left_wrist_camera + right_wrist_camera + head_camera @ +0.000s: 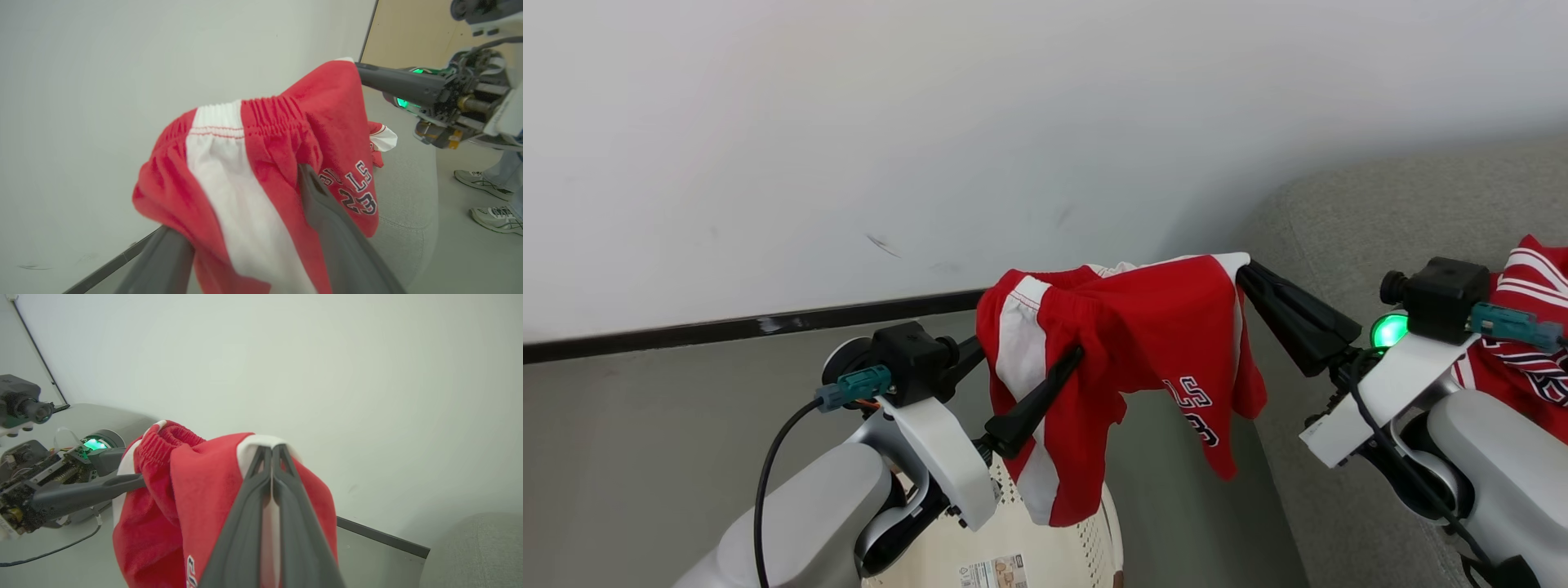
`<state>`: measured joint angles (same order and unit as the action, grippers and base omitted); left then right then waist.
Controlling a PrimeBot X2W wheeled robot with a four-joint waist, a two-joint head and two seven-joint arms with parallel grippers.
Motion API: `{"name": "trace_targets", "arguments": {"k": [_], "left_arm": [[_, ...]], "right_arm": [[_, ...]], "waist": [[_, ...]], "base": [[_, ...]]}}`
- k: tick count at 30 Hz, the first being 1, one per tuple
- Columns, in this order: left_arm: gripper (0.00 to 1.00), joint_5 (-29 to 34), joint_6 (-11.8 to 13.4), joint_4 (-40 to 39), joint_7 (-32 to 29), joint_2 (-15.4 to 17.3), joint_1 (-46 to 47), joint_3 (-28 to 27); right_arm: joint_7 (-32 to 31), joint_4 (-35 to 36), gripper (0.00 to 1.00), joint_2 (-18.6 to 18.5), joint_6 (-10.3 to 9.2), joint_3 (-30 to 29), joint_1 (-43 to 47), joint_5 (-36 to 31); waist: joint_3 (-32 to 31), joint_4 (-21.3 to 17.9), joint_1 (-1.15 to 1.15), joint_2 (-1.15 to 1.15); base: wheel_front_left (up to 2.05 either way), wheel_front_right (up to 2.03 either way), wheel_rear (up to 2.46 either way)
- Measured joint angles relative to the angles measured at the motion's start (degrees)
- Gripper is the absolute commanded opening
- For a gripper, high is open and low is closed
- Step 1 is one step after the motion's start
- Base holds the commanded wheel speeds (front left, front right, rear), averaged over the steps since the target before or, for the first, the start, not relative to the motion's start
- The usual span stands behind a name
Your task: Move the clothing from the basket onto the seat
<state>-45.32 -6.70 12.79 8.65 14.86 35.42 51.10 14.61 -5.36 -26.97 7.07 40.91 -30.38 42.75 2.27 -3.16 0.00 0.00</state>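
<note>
Pinching limp, light clothing [1152,327] at white trim with closed right gripper [270,449], draped over fully spread left gripper [1029,359]; carry to seat next.

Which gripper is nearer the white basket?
Left. The left gripper sits above the basket, open under the red shorts; the right gripper pinches the shorts' far corner, beside the sofa.

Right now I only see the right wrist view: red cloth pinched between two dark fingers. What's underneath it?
Observer: In the head view, the basket sits below the hanging shorts.
Operator: Is anything laid out on the seat yet?
Observer: Yes, one red garment lies on the sofa, far right of the head view.
Operator: Anyone around?
Observer: The left wrist view shows a person's sneakers nearby.
</note>
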Motion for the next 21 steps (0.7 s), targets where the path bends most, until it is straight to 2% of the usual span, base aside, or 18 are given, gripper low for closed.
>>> {"name": "trace_targets", "arguments": {"k": [21], "left_arm": [[1.00,0.6,0.0,-0.4,1.1,-0.1,-0.6,1.4]], "right_arm": [[0.0,5.0,0.00,-3.7,0.00,-12.3,2.0,-3.7]], "waist": [[0.1,-5.4,0.00,0.00]], "base": [[0.00,0.00,0.00]]}}
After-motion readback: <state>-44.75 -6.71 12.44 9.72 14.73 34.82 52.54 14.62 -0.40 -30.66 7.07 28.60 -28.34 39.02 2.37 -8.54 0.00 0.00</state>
